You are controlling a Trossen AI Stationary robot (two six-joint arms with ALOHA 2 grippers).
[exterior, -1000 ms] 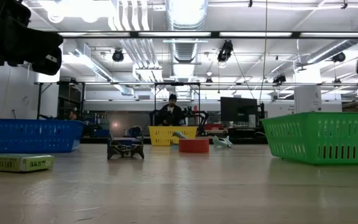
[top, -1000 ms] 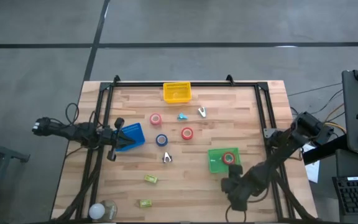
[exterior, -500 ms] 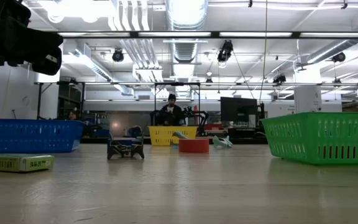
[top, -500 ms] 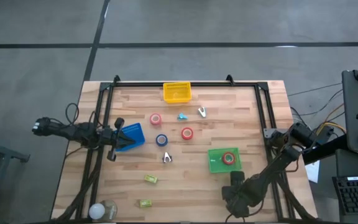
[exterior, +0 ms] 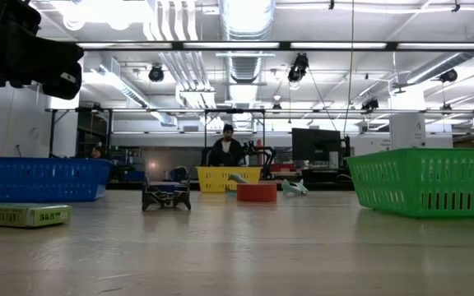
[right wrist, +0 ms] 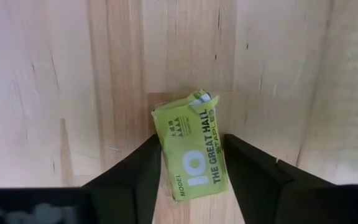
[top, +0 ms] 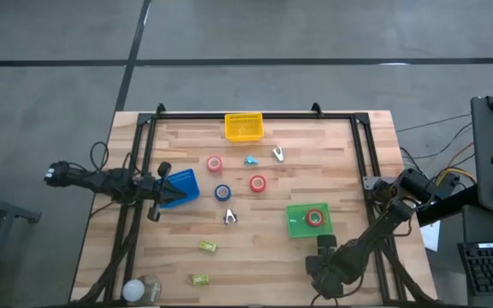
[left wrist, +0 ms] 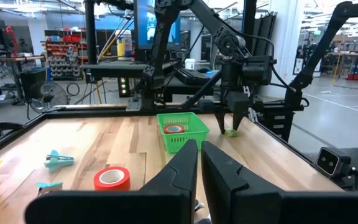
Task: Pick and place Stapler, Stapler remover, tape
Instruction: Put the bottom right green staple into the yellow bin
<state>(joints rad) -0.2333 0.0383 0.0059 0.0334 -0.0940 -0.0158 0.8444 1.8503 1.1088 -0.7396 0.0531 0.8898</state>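
Observation:
My right gripper (top: 322, 248) stands at the near side of the green basket (top: 296, 224), pointing down, shut on a green staples box (right wrist: 191, 149). The arm hides the box in the high view. One red tape roll (top: 315, 217) lies in the green basket. Two red rolls (top: 215, 162) (top: 258, 182) and a blue roll (top: 222, 192) lie flat mid-table. A staple remover (top: 229, 217) lies near the blue roll, and another (top: 278, 154) farther back. My left gripper (top: 171, 190) is shut and empty over the blue basket (top: 185, 184). My right gripper has the staples box's two long sides (right wrist: 219, 143) between its two fingers, pointing down from above, with the fingers along the box. The box sits a little askew between them. In the left wrist view the box (left wrist: 230, 132) is at table level; I cannot tell whether it is lifted.
A yellow basket (top: 244, 127) stands at the far edge, with a teal clip (top: 251, 159) near it. Two more green staples boxes (top: 208, 246) (top: 199, 279) lie near the front left. A pale round object (top: 137, 291) sits at the near left corner. A black frame rail (top: 362, 162) borders the table.
My right gripper has drawn away from the green basket toward the table's near edge and gone down, leaving the low view's upper right corner. For the last half second it has kept still.

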